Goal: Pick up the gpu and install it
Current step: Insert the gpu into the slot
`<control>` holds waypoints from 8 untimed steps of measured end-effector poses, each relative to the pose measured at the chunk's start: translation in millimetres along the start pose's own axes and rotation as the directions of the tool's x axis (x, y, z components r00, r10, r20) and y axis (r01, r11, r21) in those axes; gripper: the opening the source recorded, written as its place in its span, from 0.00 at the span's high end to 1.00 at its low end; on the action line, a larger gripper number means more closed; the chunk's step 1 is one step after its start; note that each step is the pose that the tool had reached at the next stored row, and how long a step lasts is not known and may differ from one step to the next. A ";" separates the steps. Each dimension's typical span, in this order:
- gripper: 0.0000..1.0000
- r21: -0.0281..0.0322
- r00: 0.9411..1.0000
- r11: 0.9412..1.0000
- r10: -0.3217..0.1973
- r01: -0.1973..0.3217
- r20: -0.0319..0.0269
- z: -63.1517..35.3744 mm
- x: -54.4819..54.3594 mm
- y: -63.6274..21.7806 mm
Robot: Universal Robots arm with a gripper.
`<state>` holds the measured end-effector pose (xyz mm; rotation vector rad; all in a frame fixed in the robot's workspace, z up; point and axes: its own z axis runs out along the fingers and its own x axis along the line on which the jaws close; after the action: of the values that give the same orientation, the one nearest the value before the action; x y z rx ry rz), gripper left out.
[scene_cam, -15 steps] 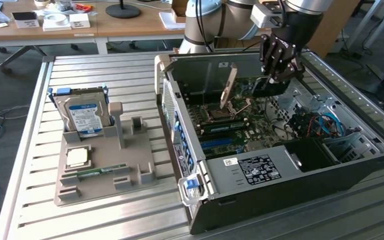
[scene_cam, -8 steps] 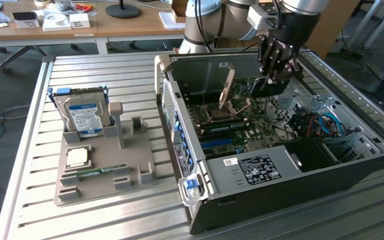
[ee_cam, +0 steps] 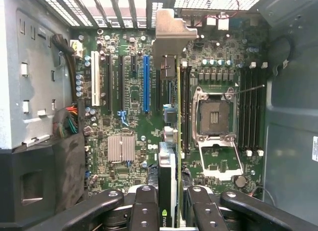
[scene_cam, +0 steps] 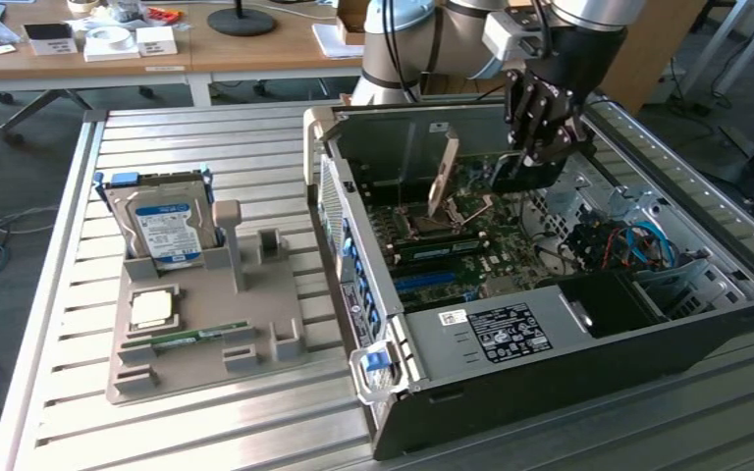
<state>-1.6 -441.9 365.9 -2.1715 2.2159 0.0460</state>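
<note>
Gripper [ee_cam: 169, 213] fingers [ee_cam: 144, 211] are clamped on the gpu [ee_cam: 168, 161], held edge-on over the motherboard [ee_cam: 129, 107], between blue slot [ee_cam: 146, 84] and CPU socket [ee_cam: 213, 116]. Case walls [ee_cam: 30, 92] crowd both sides. Hard drive [scene_cam: 161, 231] is parked well apart, exterior view's left.

gpu [ee_cam: 167, 167], matt grey metal bracket [ee_cam: 171, 35]

Single arm [scene_cam: 573, 39] seen at the exterior view's upper right, wrist pointed steeply downward. End effector [scene_cam: 542, 149] black, with paired fingers [ee_cam: 144, 206] drawn partway together, one on each face of the gpu [ee_cam: 167, 166], clamping it edge-on.
</note>
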 end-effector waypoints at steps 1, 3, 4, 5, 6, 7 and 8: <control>0.73 0.000 1.000 1.000 0.000 0.000 0.000 0.0 0.9 0.4; 0.73 0.000 1.000 1.000 0.000 0.000 0.000 0.5 1.7 1.7; 0.73 0.000 1.000 1.000 0.000 0.000 0.000 1.1 1.9 2.3; 0.73 0.000 1.000 1.000 0.000 0.000 0.000 1.5 2.1 2.9; 0.73 0.000 1.000 1.000 0.000 0.000 0.000 1.6 2.3 3.0; 0.73 0.000 1.000 1.000 0.000 0.000 0.000 1.6 2.3 3.0; 0.73 0.000 1.000 1.000 0.000 0.000 0.000 1.6 2.3 3.0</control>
<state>-4.6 -444.1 364.1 -2.1716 2.2161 0.0458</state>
